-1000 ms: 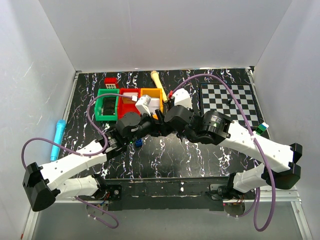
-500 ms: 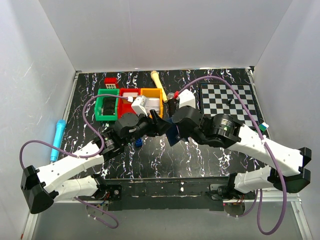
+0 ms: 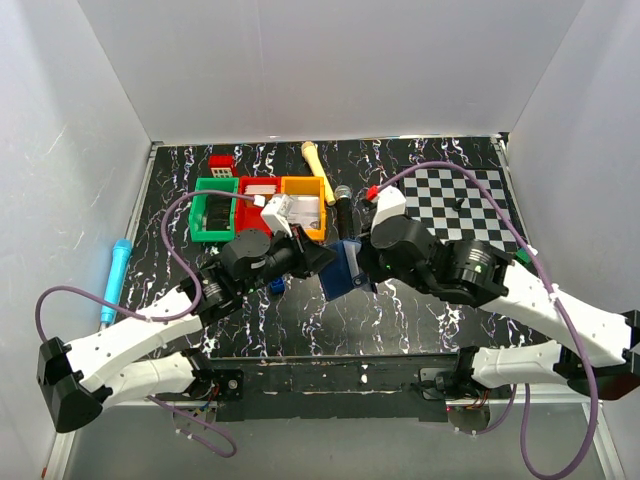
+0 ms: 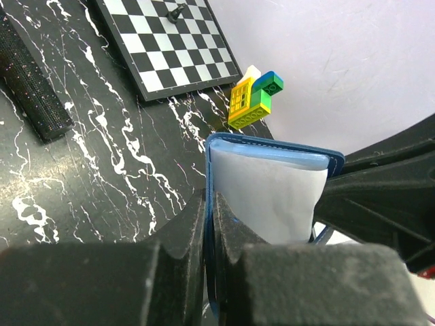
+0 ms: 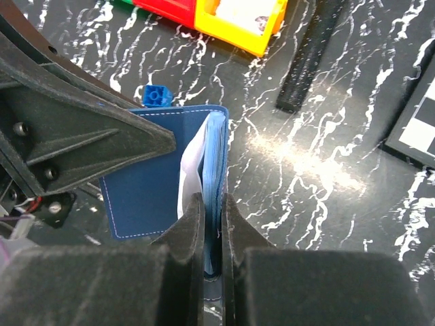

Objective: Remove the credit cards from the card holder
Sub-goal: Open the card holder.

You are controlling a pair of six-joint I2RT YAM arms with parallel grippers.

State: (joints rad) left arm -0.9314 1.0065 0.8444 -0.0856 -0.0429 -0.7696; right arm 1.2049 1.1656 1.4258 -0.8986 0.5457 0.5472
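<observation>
The navy-blue card holder (image 3: 343, 270) hangs open above the table between my two grippers. My left gripper (image 4: 209, 221) is shut on one thin flap of it; seen from above, this gripper (image 3: 320, 258) meets the holder from the left. My right gripper (image 5: 213, 210) is shut on the thicker half, a stack of blue layers, and reaches the holder (image 5: 146, 183) from the right (image 3: 362, 262). A pale whitish sheet (image 4: 265, 193) shows between the halves, also visible in the right wrist view (image 5: 192, 163). I cannot tell whether it is one of the credit cards or lining.
Green (image 3: 213, 212), red (image 3: 258, 192) and orange (image 3: 305, 200) bins stand behind the grippers. A small blue brick (image 3: 276, 286) lies below the left gripper, a black microphone (image 3: 343, 208) beside the bins. A chessboard (image 3: 458, 200), a yellow-green brick stack (image 4: 253, 100) and a cyan marker (image 3: 114, 276) lie further out.
My left gripper has closed on the card holder's flap. Both grippers have barely moved, and the holder now hangs spread open between them.
</observation>
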